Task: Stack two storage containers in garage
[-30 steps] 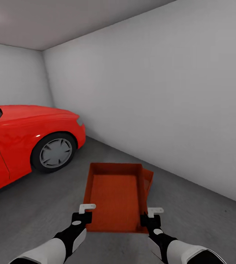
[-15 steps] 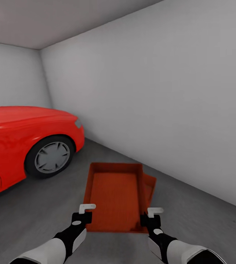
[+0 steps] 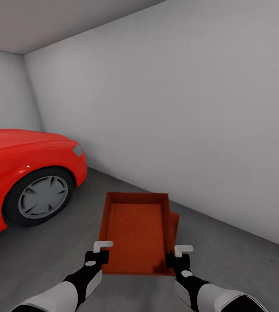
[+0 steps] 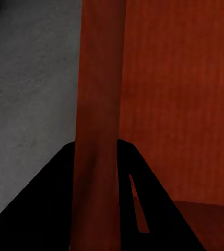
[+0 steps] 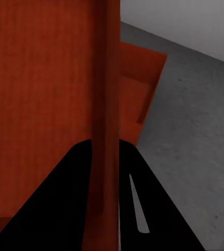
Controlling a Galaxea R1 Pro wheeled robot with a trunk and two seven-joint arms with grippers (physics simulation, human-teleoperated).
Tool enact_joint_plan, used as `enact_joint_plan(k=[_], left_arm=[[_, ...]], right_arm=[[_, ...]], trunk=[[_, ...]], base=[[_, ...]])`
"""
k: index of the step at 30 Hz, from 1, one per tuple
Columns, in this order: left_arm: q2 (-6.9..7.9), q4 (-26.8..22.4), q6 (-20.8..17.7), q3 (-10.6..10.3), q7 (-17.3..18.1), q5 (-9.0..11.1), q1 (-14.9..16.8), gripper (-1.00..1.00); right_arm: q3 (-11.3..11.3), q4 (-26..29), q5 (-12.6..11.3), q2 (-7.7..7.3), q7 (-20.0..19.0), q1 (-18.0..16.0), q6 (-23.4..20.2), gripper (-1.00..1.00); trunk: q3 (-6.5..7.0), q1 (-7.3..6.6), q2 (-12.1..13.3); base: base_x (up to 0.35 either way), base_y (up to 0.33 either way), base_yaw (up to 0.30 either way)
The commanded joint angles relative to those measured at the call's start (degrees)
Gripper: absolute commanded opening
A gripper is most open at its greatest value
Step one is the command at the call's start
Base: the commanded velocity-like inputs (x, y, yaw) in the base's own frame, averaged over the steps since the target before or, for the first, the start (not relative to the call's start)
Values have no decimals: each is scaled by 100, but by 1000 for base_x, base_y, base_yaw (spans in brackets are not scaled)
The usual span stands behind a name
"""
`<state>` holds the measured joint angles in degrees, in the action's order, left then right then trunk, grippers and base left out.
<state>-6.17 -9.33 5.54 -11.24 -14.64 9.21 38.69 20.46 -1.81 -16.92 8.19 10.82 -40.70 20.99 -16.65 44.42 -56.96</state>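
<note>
L gripper (image 3: 97,255) + R gripper (image 3: 177,258) clamp carried container (image 3: 136,232) side walls | 2nd container (image 3: 174,225) on floor (image 3: 48,255) beneath, prob. askew | square up, lower level.

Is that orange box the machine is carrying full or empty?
Empty. The head view looks straight into the held storage container and shows only its bare ribbed bottom.
</note>
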Motion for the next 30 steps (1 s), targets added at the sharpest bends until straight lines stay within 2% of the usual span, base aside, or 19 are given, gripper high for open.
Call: enact_joint_plan(k=[1, 30], left_arm=[[54, -7, 7, 276, -57, 213, 7, -100], [55, -2, 6, 280, -57, 217, 7, -100]], right_arm=[[-288, -3, 22, -37, 6, -8, 20, -100], [-288, -3, 22, -37, 5, -8, 36, -100]], trunk=[[-7, 4, -5], [-7, 4, -5]], base=[[322, 166, -254], [322, 173, -255]])
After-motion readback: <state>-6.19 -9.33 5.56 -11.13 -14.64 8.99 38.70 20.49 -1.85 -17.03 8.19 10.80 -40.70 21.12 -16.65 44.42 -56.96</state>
